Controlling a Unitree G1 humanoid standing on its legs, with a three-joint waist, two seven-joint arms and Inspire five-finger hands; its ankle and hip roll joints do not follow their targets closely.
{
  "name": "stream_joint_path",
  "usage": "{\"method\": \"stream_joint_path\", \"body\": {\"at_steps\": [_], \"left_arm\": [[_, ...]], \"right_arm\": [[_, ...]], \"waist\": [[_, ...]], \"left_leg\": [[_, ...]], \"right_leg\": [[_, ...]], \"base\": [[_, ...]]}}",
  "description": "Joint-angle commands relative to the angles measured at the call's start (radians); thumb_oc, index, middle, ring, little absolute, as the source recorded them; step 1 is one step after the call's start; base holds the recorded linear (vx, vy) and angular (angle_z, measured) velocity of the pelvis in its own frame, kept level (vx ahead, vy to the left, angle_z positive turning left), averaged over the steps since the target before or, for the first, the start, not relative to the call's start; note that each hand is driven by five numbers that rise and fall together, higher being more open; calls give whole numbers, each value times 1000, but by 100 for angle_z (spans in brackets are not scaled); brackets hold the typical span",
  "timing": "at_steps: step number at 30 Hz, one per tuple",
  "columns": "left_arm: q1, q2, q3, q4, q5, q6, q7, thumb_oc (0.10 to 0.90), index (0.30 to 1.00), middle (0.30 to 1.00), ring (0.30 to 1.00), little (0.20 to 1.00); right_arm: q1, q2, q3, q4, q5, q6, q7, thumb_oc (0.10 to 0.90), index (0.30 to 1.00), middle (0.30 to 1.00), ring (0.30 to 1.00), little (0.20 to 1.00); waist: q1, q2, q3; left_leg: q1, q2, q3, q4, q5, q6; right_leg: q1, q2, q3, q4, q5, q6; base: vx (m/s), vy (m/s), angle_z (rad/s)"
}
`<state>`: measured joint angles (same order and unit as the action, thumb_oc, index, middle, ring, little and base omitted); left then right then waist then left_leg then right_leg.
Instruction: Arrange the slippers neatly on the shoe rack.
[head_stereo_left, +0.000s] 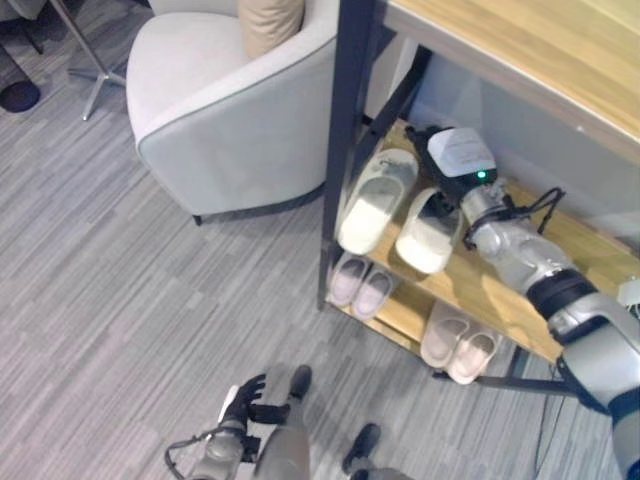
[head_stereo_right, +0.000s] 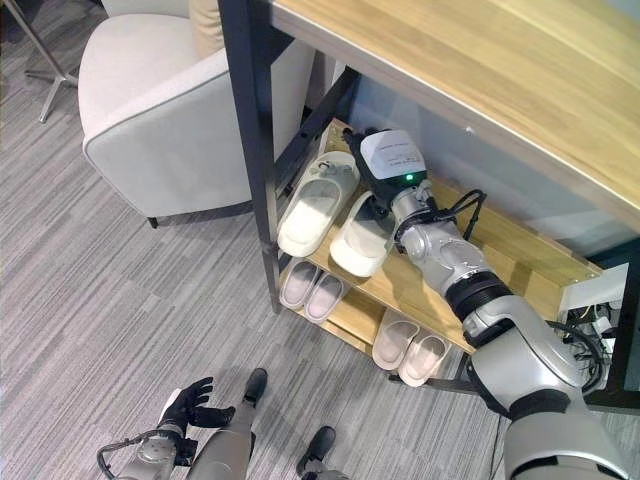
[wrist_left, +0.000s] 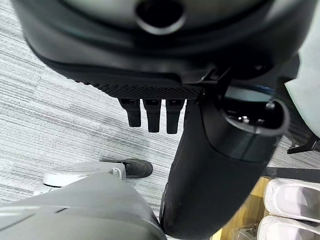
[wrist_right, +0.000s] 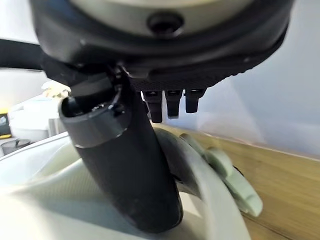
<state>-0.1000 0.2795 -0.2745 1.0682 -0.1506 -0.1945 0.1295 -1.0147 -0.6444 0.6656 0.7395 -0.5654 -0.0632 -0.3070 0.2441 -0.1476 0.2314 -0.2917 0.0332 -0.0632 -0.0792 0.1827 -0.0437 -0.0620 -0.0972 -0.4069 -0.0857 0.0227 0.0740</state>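
Note:
Two pale slippers lie side by side on the wooden middle shelf (head_stereo_left: 482, 292) of the shoe rack. The left slipper (head_stereo_left: 376, 200) rests fully on the shelf. The right slipper (head_stereo_left: 428, 236) hangs over the front edge. My right hand (head_stereo_left: 424, 138) reaches to that slipper's far end. In the right wrist view the thumb (wrist_right: 125, 165) rests in the slipper's footbed (wrist_right: 45, 200), and the straight fingers (wrist_right: 172, 102) stand past its strap (wrist_right: 225, 170). My left hand (head_stereo_left: 250, 400) hangs low over the floor, fingers relaxed and holding nothing.
Two more pairs of slippers (head_stereo_left: 360, 285) (head_stereo_left: 460, 352) sit on the bottom shelf. The rack's dark corner post (head_stereo_left: 345, 150) stands just left of the slippers, under a wooden top board (head_stereo_left: 530, 50). A grey armchair (head_stereo_left: 230, 90) stands close to the rack's left side.

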Motion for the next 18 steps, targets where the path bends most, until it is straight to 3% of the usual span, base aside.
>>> {"method": "stream_joint_path", "body": {"at_steps": [1, 18], "left_arm": [[16, -41, -56, 19, 18, -17, 14, 800, 900, 900, 900, 900], [22, -43, -19, 32, 42, -4, 14, 800, 900, 900, 900, 900]], "right_arm": [[-75, -66, -50, -60, 55, -10, -61, 800, 900, 900, 900, 900], [61, -28, -143, -242, 116, -38, -12, 800, 900, 900, 900, 900]], "waist": [[-7, 4, -49], [-31, -4, -52]], "left_leg": [[105, 22, 52, 10, -139, -32], [118, 22, 53, 4, -145, -29]], "right_leg": [[5, -58, 40, 95, -53, 89], [4, -58, 36, 102, -51, 87]], "base": [[-10, 3, -12], [-1, 0, 0]]}}
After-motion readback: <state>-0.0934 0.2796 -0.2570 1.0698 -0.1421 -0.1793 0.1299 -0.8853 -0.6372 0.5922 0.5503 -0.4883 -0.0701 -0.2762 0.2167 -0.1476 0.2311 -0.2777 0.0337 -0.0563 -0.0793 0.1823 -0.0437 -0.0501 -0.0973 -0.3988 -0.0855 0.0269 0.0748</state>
